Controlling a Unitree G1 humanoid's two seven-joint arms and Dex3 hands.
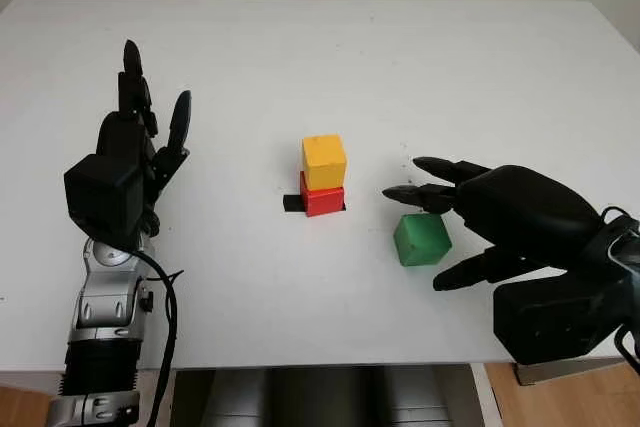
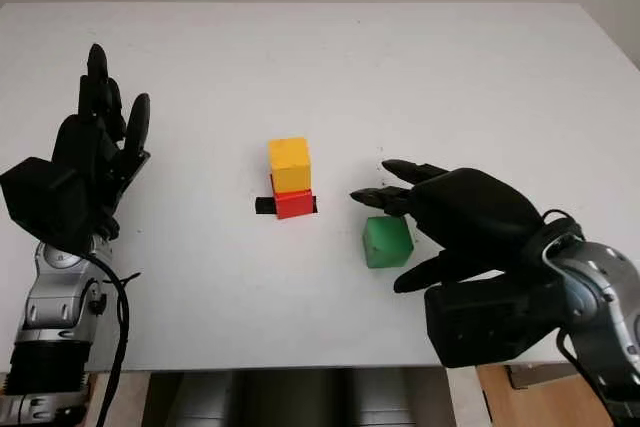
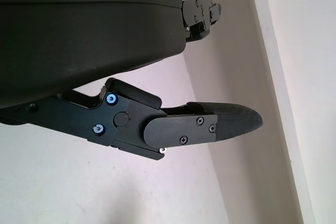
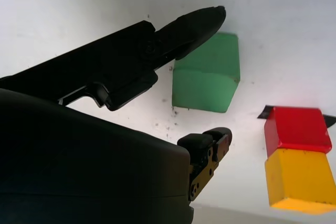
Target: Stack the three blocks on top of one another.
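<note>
A yellow block [image 1: 324, 161] sits on top of a red block [image 1: 322, 198] near the middle of the white table [image 1: 330, 57]; the red one rests on a black tape mark [image 1: 292, 203]. To their right lies a green block [image 1: 421, 239] on the table. My right hand [image 1: 440, 227] is open and reaches around the green block from the right, two fingers above its far side and the thumb by its near side, without closing on it. The same green block [image 4: 206, 74] lies between the fingers in the right wrist view. My left hand [image 1: 140, 137] stays open at the table's left.
The table's near edge [image 1: 330, 362] runs just behind both forearms. A black cable [image 1: 165, 317] hangs along the left arm. Bare tabletop lies between the stack and the left hand.
</note>
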